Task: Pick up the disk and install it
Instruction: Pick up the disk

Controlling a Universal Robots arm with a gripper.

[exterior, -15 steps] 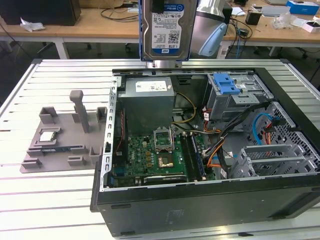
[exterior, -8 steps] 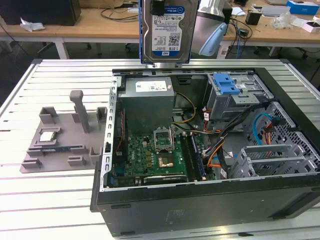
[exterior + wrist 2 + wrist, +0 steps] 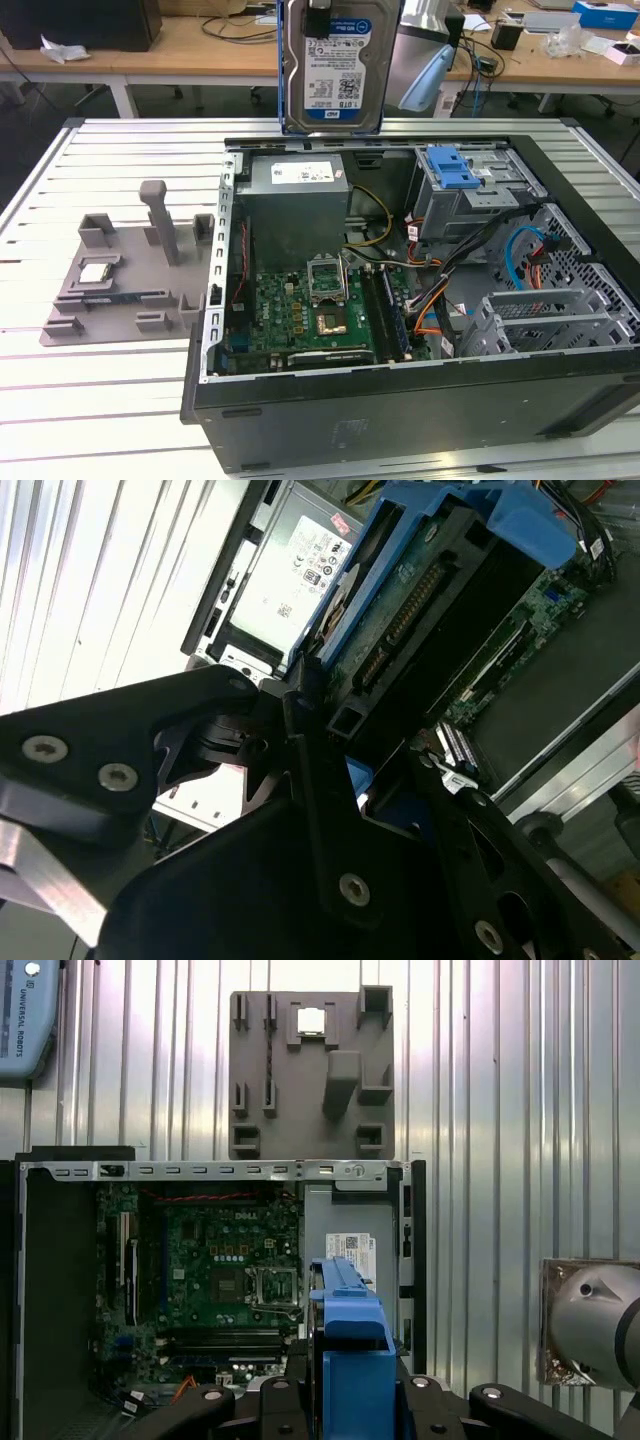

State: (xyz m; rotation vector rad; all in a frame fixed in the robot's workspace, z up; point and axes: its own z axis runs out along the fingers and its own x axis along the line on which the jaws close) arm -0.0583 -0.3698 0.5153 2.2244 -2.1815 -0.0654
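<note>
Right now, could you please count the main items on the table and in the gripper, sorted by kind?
Disk, held up by the gripper: 1
Open computer case: 1
Grey fixture tray: 1
Small square chip on that tray: 1
Total: 4

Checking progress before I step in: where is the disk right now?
In the exterior view, the disk hangs upright in the pincer above the computer case, over its grey power supply.
</note>
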